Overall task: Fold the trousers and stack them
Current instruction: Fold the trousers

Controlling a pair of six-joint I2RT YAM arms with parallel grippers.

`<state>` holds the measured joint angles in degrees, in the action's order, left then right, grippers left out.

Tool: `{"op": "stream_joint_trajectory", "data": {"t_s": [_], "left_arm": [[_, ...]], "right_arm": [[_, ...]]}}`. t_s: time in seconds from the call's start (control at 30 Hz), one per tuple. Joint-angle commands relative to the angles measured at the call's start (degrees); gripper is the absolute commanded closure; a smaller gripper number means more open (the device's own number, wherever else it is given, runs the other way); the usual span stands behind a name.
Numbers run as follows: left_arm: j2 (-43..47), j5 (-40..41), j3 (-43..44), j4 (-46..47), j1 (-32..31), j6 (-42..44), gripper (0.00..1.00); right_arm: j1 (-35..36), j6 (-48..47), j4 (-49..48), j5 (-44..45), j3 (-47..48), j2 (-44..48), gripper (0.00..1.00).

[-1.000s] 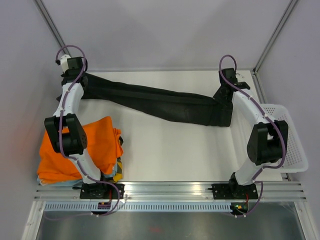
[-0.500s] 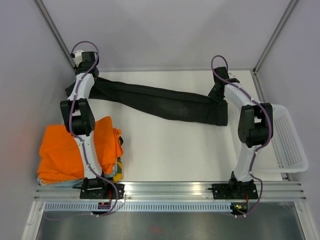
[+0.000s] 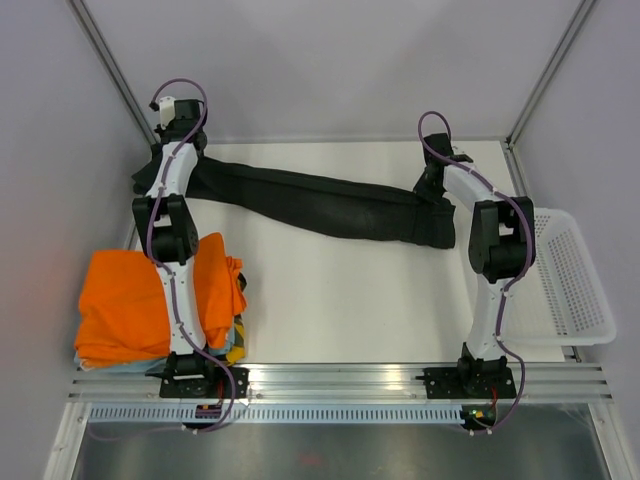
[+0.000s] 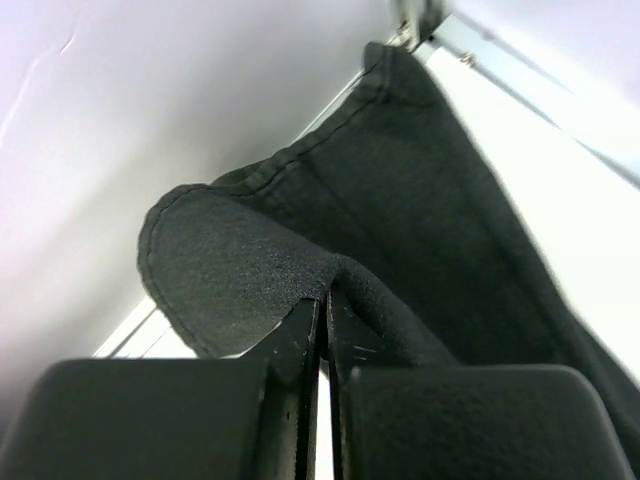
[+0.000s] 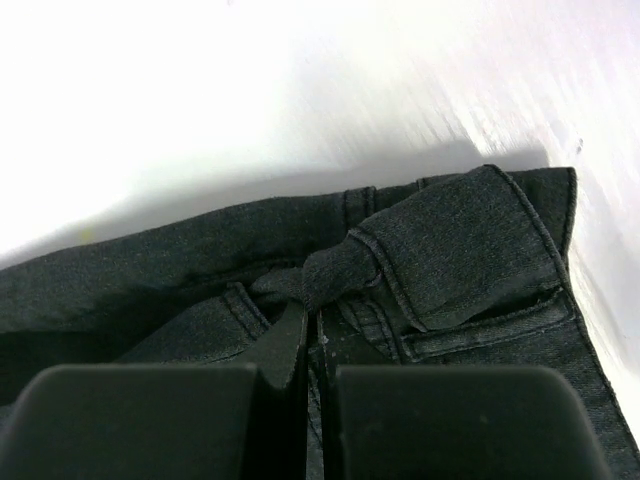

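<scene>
Black denim trousers (image 3: 330, 205), long narrow strip (stitched seams).

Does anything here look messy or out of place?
Nothing is spilled or damaged. The trousers lie slanted across the far side of the table, narrowed and creased in the middle. The left gripper pinches a leg hem and the right gripper pinches the waist. The orange garment looks rumpled at its right edge.
</scene>
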<state>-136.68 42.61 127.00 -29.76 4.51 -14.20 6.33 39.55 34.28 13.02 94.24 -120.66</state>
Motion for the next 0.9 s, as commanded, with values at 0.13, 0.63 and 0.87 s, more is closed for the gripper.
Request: {"op": "stream_joint_trajectory", "data": {"t_s": [0.13, 0.63, 0.87], "left_arm": [[9.85, 9.86, -4.13, 1.03, 1.73, 7.95, 0.98], [12.15, 15.04, -5.01, -2.75, 1.81, 23.59, 0.98], [6.35, 12.24, -0.79, -11.20, 1.81, 20.62, 0.98]], "right_arm": [[-2.81, -2.81, 1.49, 4.56, 3.41, -1.86, 1.00], [-3.60, -2.90, 2.89, 6.23, 0.95, -0.28, 1.00], [-4.48, -2.37, 3.16, 6.23, 3.40, -2.12, 1.00]]}}
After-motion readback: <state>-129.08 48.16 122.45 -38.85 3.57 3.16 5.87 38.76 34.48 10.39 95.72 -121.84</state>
